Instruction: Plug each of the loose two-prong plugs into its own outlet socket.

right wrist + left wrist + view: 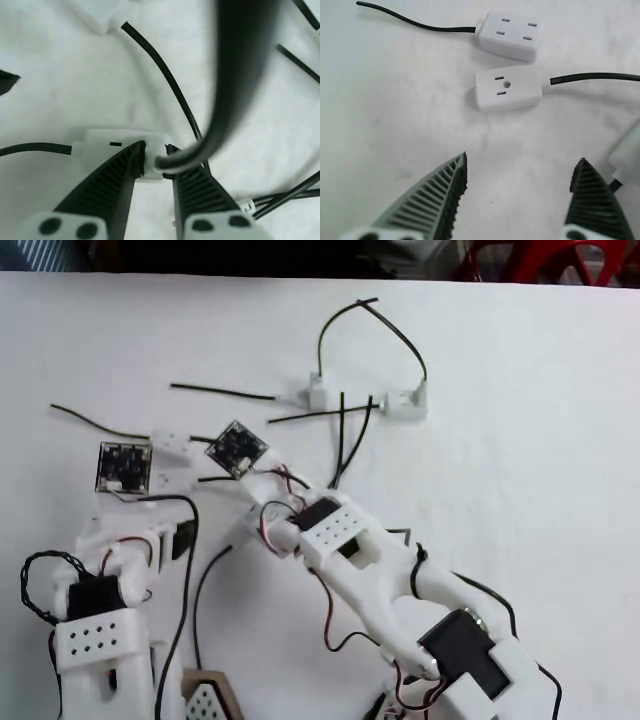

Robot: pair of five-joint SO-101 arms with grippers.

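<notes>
The left fingers [445, 200], ribbed wedges, one grey and one black, stand spread wide with nothing between them, low over the white tabletop [395, 125]. Ahead of them lies a white two-slot outlet block [507, 89] with a small screw between its slots and a black cord leaving one end. Just beyond it, across a narrow gap, lies a white four-slot outlet block [510, 34] with a thinner black cord trailing away. Every slot on both blocks shows as an open dark mark.

The right fingers [115, 175] are clenched on a small white plug [152, 164], whose thick black cord [235, 75] arcs up close past the camera. The plug sits hard against a white socket block [107, 145] that has one dark slot on its upper face and a black cord leaving its other end. Whether the prongs are inside it cannot be told.

From the high view, the left arm [95, 635] stands at the lower left and the right arm [400, 585] slants from the lower right to the middle of the tabletop. Farther back lie a small white block [318, 392] and a second white block [405, 402], joined by an arching black cord [345, 315], with loose black cord lengths [220, 392] near them
</notes>
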